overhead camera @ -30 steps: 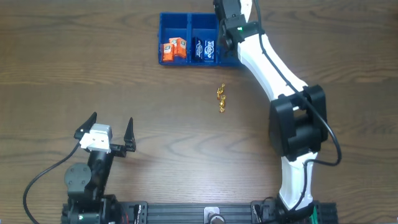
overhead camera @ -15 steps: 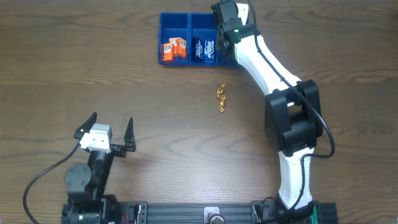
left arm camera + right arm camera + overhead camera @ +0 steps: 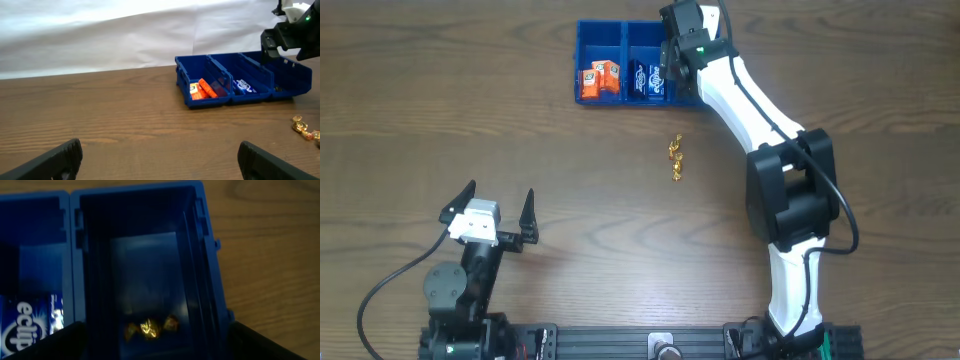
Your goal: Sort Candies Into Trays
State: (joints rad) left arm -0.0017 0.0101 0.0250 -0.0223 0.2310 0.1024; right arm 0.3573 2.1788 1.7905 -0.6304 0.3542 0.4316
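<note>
Right fingers (image 3: 45, 342) hang released over the blue tray (image 3: 140, 191), a gold candy (image 3: 149, 329) inside; that arm's elbow has shifted left. Left fingers (image 3: 50, 160) stay spread, unmoved.

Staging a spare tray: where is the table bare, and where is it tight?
Bare: wood left of the blue tray, and the stretch between it and the left tool. Tight: gold candies just in front of the tray, right tool over its right compartment.
</note>
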